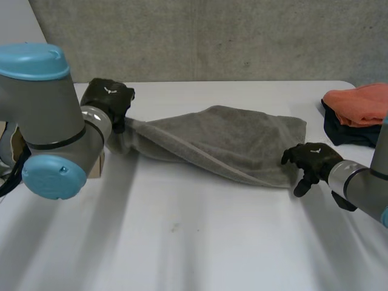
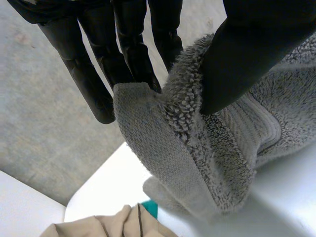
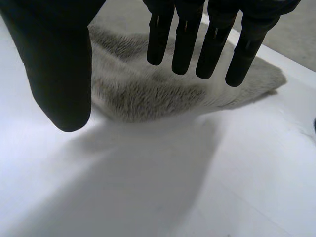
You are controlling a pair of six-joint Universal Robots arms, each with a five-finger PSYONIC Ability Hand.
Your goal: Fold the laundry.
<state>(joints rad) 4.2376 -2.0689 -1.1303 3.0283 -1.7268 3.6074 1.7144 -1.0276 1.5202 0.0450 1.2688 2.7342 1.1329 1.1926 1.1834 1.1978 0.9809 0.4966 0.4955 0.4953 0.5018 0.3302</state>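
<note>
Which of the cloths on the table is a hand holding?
The grey towel: the left hand pinches its end. The orange cloth and the dark cloth lie untouched.

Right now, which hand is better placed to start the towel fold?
Left. The left hand pinches one end of the grey towel between thumb and fingers; the right hand is open beside the opposite corner, gripping nothing.

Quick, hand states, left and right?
Left hand: shut on the grey towel, pinching its end.
Right hand: open, holding nothing.
</note>
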